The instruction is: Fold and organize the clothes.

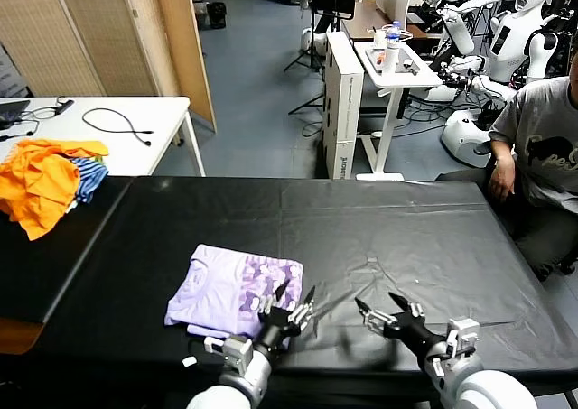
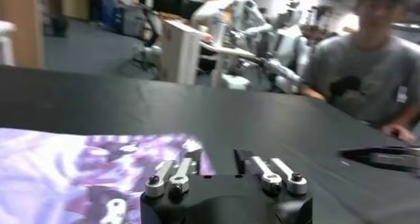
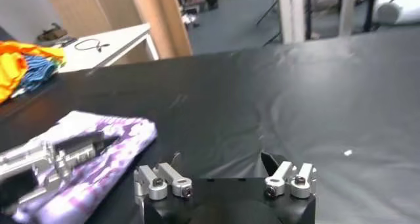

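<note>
Left gripper (image 1: 295, 298) spread over folded T-shirt (image 1: 221, 284).

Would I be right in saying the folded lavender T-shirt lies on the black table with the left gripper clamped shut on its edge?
Not quite: the left gripper is open, its fingers spread above the near edge of the folded lavender T-shirt, holding nothing, as the head view shows. The shirt does lie on the black table.
</note>
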Controlling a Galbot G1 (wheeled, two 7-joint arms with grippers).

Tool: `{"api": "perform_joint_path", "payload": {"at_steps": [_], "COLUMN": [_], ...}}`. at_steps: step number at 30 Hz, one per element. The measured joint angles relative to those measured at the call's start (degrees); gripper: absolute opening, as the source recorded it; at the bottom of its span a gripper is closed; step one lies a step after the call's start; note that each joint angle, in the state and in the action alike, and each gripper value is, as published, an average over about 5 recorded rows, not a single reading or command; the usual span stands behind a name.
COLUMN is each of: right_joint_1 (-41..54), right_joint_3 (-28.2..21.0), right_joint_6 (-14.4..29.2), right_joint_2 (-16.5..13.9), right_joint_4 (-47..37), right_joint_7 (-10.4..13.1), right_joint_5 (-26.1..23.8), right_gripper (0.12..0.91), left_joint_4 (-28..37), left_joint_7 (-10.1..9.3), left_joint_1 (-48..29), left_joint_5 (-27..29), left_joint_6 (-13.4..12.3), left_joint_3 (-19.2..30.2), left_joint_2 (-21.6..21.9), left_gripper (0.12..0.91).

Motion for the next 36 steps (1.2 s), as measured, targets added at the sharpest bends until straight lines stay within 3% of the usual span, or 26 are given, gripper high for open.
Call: {"api": "perform_joint_path", "payload": {"at_steps": [2,5,15,18,21,24,30,32,36], "right_joint_1": [1.2,3.7,13.6,15.8,17.5,18.7,19.0,18.7,18.7], "right_joint_3": [-1.7,-5.1,-18.1,-21.0,-23.3,-24.9,-24.9,-23.9,-20.9], "right_joint_6": [-0.9,-1.9,-2.7,-2.6,-2.6,-2.7,-4.3,-5.2,-5.7], "right_joint_2": [-0.3,-0.6,1.2,1.9,2.3,2.3,1.3,0.6,-1.8], "right_joint_4": [-0.6,-1.8,-7.7,-9.7,-11.2,-12.1,-11.6,-11.0,-10.4], "right_joint_7": [0.6,1.5,3.6,3.5,3.3,3.1,4.1,4.7,5.0], "right_joint_5": [2.2,4.9,6.9,6.9,6.5,6.1,6.1,6.2,6.4], "right_gripper": [0.907,0.907,0.907,0.87,0.731,0.542,0.194,0.155,0.153], "left_joint_4": [-1.2,-3.1,-7.9,-8.4,-8.5,-9.0,-9.3,-9.0,-8.5], "left_joint_7": [0.17,-0.18,-1.3,-1.44,-1.63,-2.21,-2.6,-2.74,-2.94], "left_joint_1": [-0.3,-0.4,2.6,3.1,3.6,3.9,3.4,3.1,2.3], "left_joint_5": [0.0,0.1,4.0,4.8,5.3,5.6,5.3,4.8,3.5], "left_joint_6": [-0.8,-1.5,-3.2,-3.2,-3.3,-3.3,-3.2,-3.2,-3.2], "left_joint_3": [-0.9,-3.0,-5.5,-5.7,-6.0,-6.4,-7.2,-7.8,-9.1], "left_joint_2": [0.8,2.1,1.5,0.8,0.4,0.2,-0.5,-0.3,0.4], "left_gripper": [0.862,0.901,0.907,0.907,0.907,0.907,0.907,0.907,0.907]}}
